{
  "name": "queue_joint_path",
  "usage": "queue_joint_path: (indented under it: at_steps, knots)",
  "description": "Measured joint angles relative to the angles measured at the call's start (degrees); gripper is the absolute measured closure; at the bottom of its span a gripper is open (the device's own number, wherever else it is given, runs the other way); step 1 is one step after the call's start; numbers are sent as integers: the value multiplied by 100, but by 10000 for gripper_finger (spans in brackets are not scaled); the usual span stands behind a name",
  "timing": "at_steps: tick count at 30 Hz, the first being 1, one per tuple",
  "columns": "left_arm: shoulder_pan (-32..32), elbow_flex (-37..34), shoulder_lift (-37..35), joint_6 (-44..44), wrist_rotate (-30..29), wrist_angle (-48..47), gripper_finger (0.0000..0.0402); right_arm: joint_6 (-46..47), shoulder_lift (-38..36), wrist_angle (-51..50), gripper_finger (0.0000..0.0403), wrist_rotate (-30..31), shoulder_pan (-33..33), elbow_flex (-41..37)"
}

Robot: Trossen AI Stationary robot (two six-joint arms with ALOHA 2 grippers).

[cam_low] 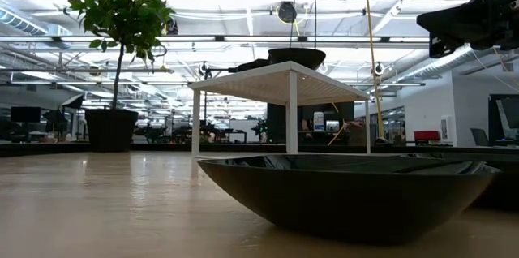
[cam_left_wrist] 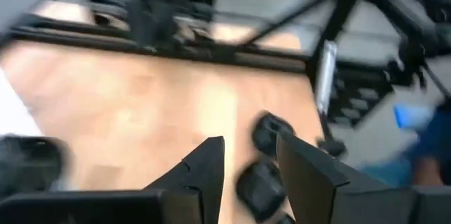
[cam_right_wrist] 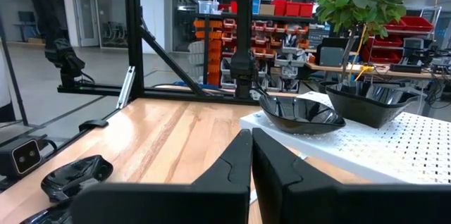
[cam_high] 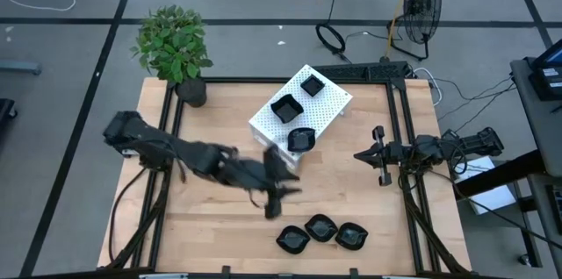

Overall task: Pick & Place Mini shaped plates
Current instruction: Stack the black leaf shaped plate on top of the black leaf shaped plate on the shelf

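glossy black wavy-rimmed plates (cam_high: 320, 232) | perforated white box (cam_high: 327, 106) | wood table (cam_high: 211, 231)

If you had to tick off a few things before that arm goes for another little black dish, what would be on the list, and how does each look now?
1. Left gripper empty and open: ok, the wrist view shows a gap between its fingers, nothing held.
2. Dishes left to collect: ok, three plates lie on the table near its front edge.
3. Space on the white perforated box: ok, three plates on it, bare surface remains.
4. Right gripper out of the way: ok, at the table's right edge, shut.
5. Left gripper lined up over a plate: cannot tell, blurred.
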Motion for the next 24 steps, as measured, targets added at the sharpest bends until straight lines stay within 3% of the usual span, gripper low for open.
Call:
queue_joint_path:
  at_steps: [4,8,11,15,19,24]
  knots:
    - [-143,1088,784,263,394,-814,267,0,0,0,403,0,-2,-2]
    - [-181,1792,1402,-34,196,-1945,254,0,0,0,403,0,-2,0]
    - [-198,1873,1736,-611,-146,-2452,232,0,0,8,403,0,-1,-1]
    - [-219,1880,2232,-1384,-184,-2891,195,0,-1,1,403,0,-1,-2]
    - [-351,1878,2759,-1717,209,-2977,171,0,0,2,403,0,-2,0]
    - [-557,1878,3322,-1792,582,-2746,169,0,0,7,403,0,0,0]
